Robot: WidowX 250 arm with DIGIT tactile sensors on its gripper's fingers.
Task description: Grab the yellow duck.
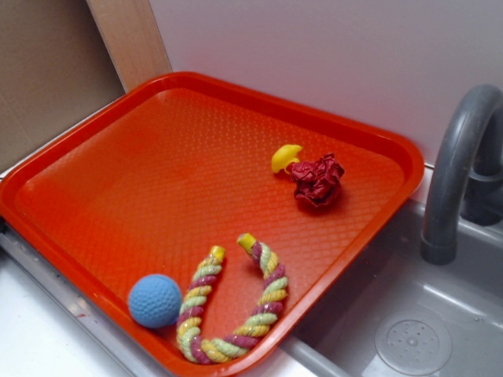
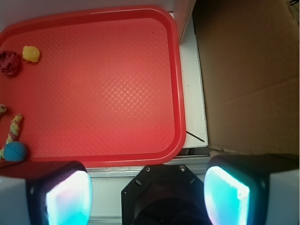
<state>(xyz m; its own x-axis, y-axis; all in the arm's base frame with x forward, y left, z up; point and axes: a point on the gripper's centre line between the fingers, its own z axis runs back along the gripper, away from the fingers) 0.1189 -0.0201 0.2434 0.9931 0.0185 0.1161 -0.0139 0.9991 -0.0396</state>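
Note:
The yellow duck (image 1: 286, 157) lies on the orange-red tray (image 1: 157, 173) toward its back right, touching the crumpled red foil wad (image 1: 318, 181). In the wrist view the duck (image 2: 31, 53) is small at the upper left of the tray (image 2: 108, 93), next to the foil wad (image 2: 9, 63). My gripper (image 2: 147, 190) is open and empty, its two glowing pads (image 2: 69, 197) wide apart, high above the tray's near edge and far from the duck. The gripper does not show in the exterior view.
A blue ball (image 1: 155, 300) and a braided pink, green and yellow rope (image 1: 236, 302) lie at the tray's front. A grey sink with a faucet (image 1: 460, 165) stands to the right. A cardboard panel (image 2: 248, 75) borders the tray.

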